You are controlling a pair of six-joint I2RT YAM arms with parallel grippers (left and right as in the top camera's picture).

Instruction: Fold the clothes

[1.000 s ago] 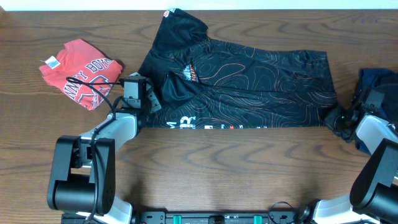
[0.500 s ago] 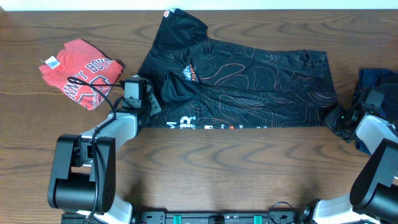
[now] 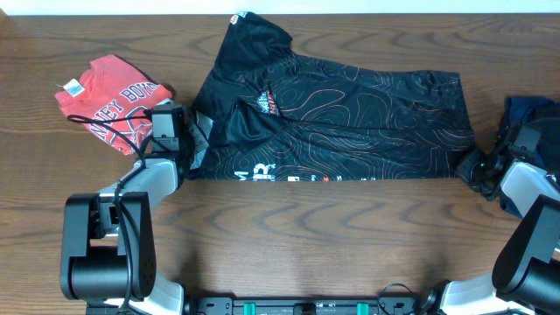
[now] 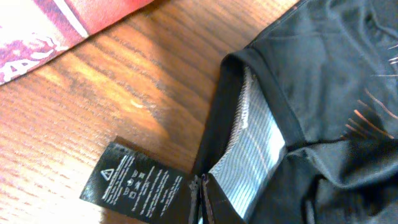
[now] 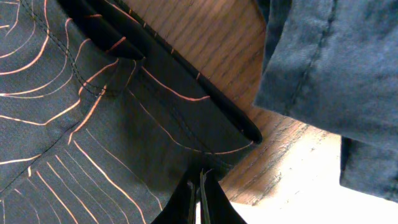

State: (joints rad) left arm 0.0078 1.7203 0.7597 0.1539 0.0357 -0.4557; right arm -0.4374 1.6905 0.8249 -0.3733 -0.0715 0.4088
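The left gripper (image 4: 200, 199) slid left toward the red shirt (image 3: 109, 101), clamped on the black shirt's (image 3: 350, 122) hem. The right gripper (image 5: 198, 186) stays pinching its other corner.

Seen from above, a black T-shirt (image 3: 350, 122) with thin orange contour lines and white lettering lies spread on the brown wooden bench (image 3: 306, 236), stretched between my two grippers. My left gripper (image 3: 194, 150) sits at the shirt's near-left corner, where the hem is bunched and shows a pale inner side. My right gripper (image 3: 477, 166) touches the shirt's near-right corner. Beyond my left gripper, to its left, lies a crumpled red T-shirt (image 3: 109, 101) with white lettering. Just beyond my right gripper, a dark navy garment (image 3: 529, 112) is heaped.
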